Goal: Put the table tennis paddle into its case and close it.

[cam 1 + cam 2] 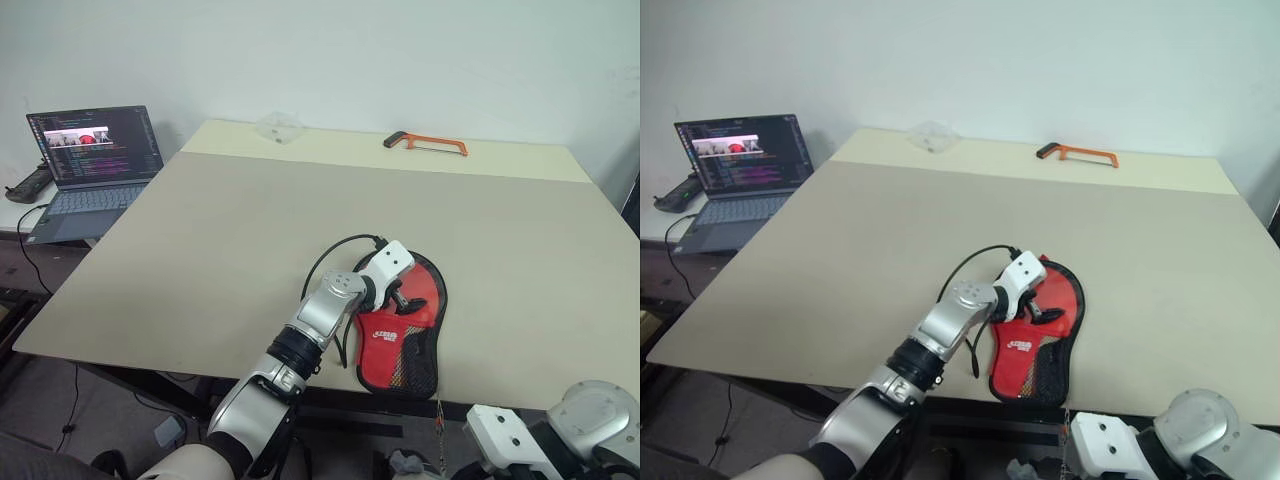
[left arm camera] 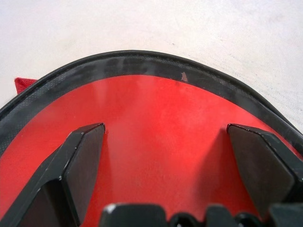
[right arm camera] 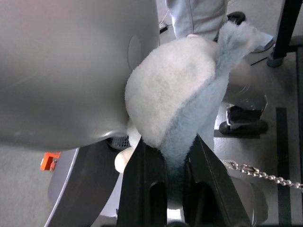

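- The case [image 1: 405, 335] lies red face up near the front edge of the bench [image 1: 200, 260], right of its middle, with black zipper trim round the rim, a white logo on the red, and a mesh pocket toward the near end.
- I cannot make out the table tennis paddle apart from the red of the case, so I cannot tell where it sits.
- Far left, an open laptop [image 1: 92, 165] stands on a lower side table, its screen lit.
- The left gripper [image 1: 403, 297] reaches over the rounded end of the case with its black fingers [image 2: 80, 161] spread wide apart; in the wrist view red surface lies between them, edged by the black rim.
- At the back of the bench a clear crumpled plastic piece [image 1: 279, 127] sits left of an orange-framed hacksaw [image 1: 427, 144], both well apart from the case.
- The right gripper [image 3: 176, 156] is off the bench, low at the right, its fingers [image 3: 144, 184] pressed together on a strip of pale fluffy fabric [image 3: 175, 90].
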{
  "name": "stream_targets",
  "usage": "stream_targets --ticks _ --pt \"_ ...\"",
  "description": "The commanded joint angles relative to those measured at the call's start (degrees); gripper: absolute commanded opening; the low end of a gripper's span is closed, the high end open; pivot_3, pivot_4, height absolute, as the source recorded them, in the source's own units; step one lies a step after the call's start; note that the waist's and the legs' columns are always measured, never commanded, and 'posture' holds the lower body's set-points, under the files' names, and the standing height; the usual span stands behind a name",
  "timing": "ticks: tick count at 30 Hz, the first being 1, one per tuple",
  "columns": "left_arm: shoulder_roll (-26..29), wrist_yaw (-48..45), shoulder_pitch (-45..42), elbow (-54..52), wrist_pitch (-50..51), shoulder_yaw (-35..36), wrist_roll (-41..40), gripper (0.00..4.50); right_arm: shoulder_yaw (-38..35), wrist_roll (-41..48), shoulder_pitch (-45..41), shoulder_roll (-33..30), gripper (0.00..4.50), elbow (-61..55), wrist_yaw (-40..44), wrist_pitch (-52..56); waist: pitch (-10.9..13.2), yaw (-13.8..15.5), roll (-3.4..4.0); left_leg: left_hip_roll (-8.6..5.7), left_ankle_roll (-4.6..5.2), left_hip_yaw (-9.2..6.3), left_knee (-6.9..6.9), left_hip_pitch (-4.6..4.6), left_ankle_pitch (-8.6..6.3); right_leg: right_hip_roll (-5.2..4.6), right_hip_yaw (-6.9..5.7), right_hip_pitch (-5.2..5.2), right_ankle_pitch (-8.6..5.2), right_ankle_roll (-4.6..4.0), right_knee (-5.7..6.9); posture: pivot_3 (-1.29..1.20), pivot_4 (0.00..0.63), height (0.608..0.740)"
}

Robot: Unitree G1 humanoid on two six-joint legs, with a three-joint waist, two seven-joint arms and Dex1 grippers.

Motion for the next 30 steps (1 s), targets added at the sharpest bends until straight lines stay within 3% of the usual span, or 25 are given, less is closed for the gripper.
stream_targets --ticks 1,6,11,19,24,30 --pt "0.5 -0.6 1.2 2.8 0.8 -1.7 1.5 4.50 -6.4 4.6 -3.5 1.0 0.00 3.9 -1.0 0.5 0.0 0.0 -0.03 0.00 0.00 0.00 0.01 0.04 0.00 0.00 0.00 0.04 0.00 0.00 0.00 0.00 0.150 0.740" --pt "2.7 -2.6 1.6 -0.6 -2.8 0.8 -0.7 4.50 -16.1 9.1 -11.8 3.9 0.00 15.7 -5.6 4.3 0.0 -0.2 -0.08 0.01 0.00 0.01 0.11 0.12 0.00 -0.02 0.01 0.13 0.12 -0.01 0.00 0.00 0.150 0.740" --pt "8.0 -7.6 2.3 -6.5 -6.7 3.3 -3.2 4.50 -16.7 7.0 -11.8 2.5 0.00 21.8 -5.7 4.4 0.1 -0.3 -0.03 0.07 0.01 0.07 -0.05 0.08 0.01 0.00 0.03 0.01 0.11 -0.12 0.02 0.00 0.150 0.740" --pt "23.2 -24.1 5.1 -21.9 -6.5 7.5 -12.0 4.50 -15.6 7.7 -12.8 2.7 2.58 25.3 -4.9 6.0 0.2 -0.8 0.14 0.09 0.01 0.08 -0.13 -0.08 -0.01 0.07 0.03 -0.25 0.23 -0.03 0.24 0.00 0.150 0.740" --pt "36.7 -34.6 7.5 -25.4 -0.9 15.0 -20.5 4.50 -21.9 9.6 -10.8 0.8 4.31 27.0 -2.1 6.2 0.3 -1.6 0.16 0.15 0.01 0.11 -0.09 -0.05 -0.01 0.07 0.04 -0.23 0.16 0.07 0.27 0.00 0.150 0.740" --pt "52.9 -43.8 12.3 -24.5 -0.1 24.2 -26.0 4.50 -41.2 16.7 -5.2 1.8 4.45 24.3 -1.4 11.4 0.4 -1.7 0.15 0.30 0.01 0.18 -0.10 -0.03 -0.01 0.08 0.00 -0.25 0.11 -0.05 0.28 0.00 0.150 0.740"
